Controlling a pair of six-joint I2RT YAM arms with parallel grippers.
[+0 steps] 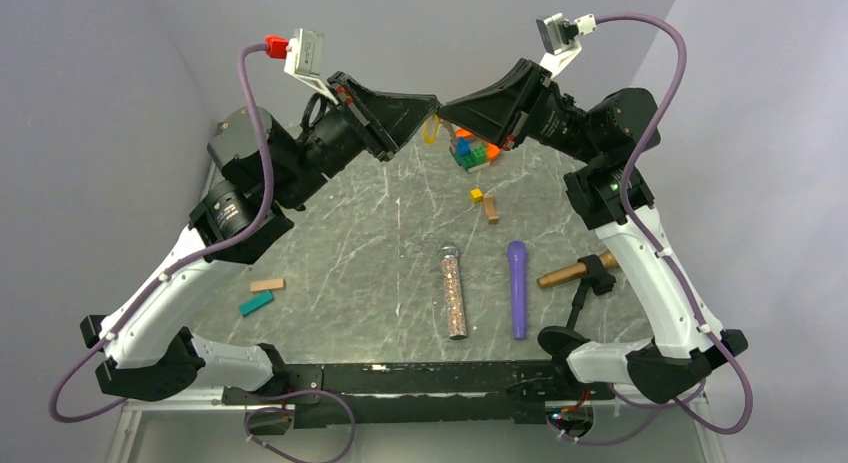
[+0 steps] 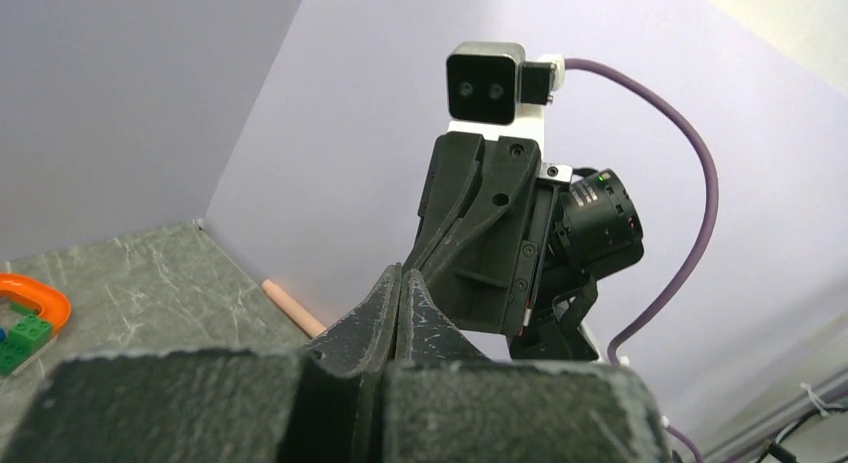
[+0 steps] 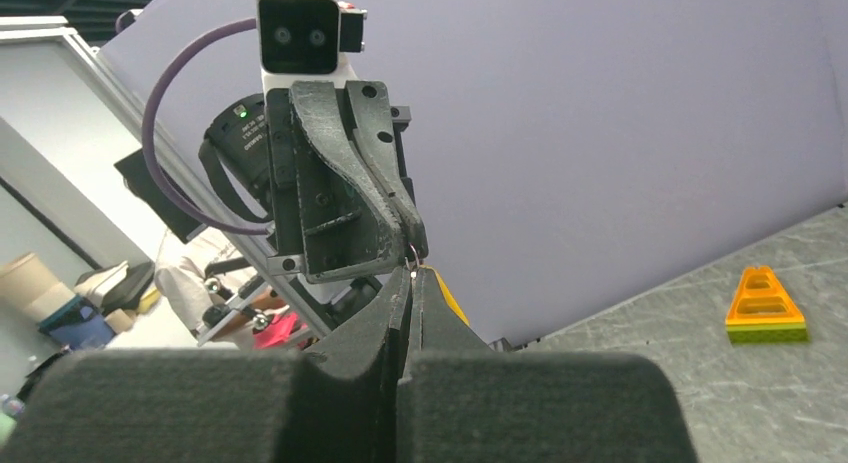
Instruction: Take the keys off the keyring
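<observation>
Meeting point: left gripper [image 1: 432, 109] and right gripper [image 1: 443, 107] are raised tip to tip above the far end of the table [image 1: 380, 233].
Left pincer: fingers pressed together, no gap showing in its own wrist view.
Right pincer: fingers likewise pressed together.
Keys: a small yellow-gold piece [image 1: 431, 133] hangs in the air just under the two tips, clear of the table; the right wrist view shows it just beside that gripper's tip.
Keyring: a thin metal loop [image 3: 412, 251] sits at the very tip of the left gripper.
Grip: which pincer pinches the keys or the loop, I cannot tell.
Below the tips: a pile of coloured blocks [image 1: 470, 148] at the far edge, then a small yellow cube [image 1: 477, 195] and a brown block [image 1: 491, 211].
Mid table: a glitter tube [image 1: 453, 291] and a purple cylinder [image 1: 517, 288], lying side by side and apart.
Left side: a tan block [image 1: 267, 284] near a teal block [image 1: 256, 303].
Right wrist view: an orange-yellow triangular frame [image 3: 765, 305] lies on the table.
</observation>
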